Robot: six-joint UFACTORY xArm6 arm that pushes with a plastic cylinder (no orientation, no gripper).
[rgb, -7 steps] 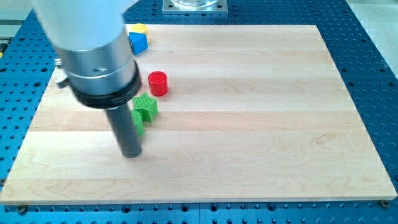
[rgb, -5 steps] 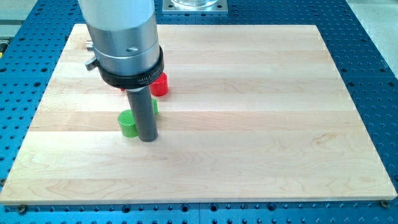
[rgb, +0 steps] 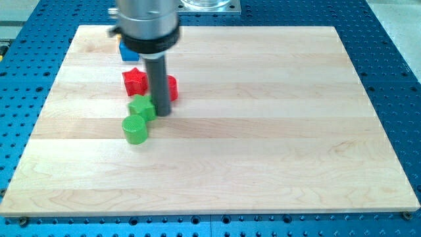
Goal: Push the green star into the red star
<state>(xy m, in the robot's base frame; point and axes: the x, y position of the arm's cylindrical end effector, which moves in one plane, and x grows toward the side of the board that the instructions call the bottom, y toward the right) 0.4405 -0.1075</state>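
Note:
The green star (rgb: 141, 107) lies on the wooden board (rgb: 263, 131) at the view's left of centre. The red star (rgb: 134, 81) lies just above it, a small gap apart. My tip (rgb: 162, 113) rests on the board right against the green star's right side. The rod stands in front of a red cylinder (rgb: 172, 87), hiding part of it.
A green cylinder (rgb: 135, 129) sits just below and left of the green star, touching or nearly touching it. A blue block (rgb: 127, 51) shows at the view's top left, partly hidden by the arm's body.
My tip moved up and right, from beside the green cylinder to the green star's right side. The arm's body shifted towards the view's top, uncovering the red star.

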